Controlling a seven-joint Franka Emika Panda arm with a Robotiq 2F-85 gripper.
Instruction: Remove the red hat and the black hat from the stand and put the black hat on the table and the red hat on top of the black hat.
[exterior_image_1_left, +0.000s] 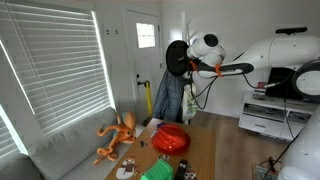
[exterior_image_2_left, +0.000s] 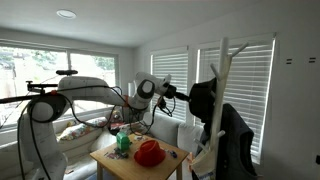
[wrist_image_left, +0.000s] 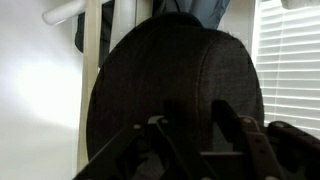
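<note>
Black hat (wrist_image_left: 175, 80): seen high up against the stand (exterior_image_2_left: 222, 70) in both exterior views; most of the wrist view is filled by its dark domed crown.
Stand: a pale slim pole (wrist_image_left: 93, 90) is shown just beside the hat in the wrist view; a long dark jacket (exterior_image_1_left: 170, 98) is hung below the hat.
Gripper (wrist_image_left: 192, 125): held out level at hat height and pressed close to the crown. Two dark fingers (wrist_image_left: 160, 135) are seen with a gap between them, and the claw is still half open and closing, with no fabric pinched yet.
Red hat (exterior_image_1_left: 170, 140): laid on the table (exterior_image_1_left: 205, 150), well apart from the black hat and far below it.
Table, other items: a green item (exterior_image_2_left: 123, 143) is seen near the red hat.
Orange plush octopus (exterior_image_1_left: 118, 135): laid on the grey couch (exterior_image_1_left: 65, 150) beside the table.
</note>
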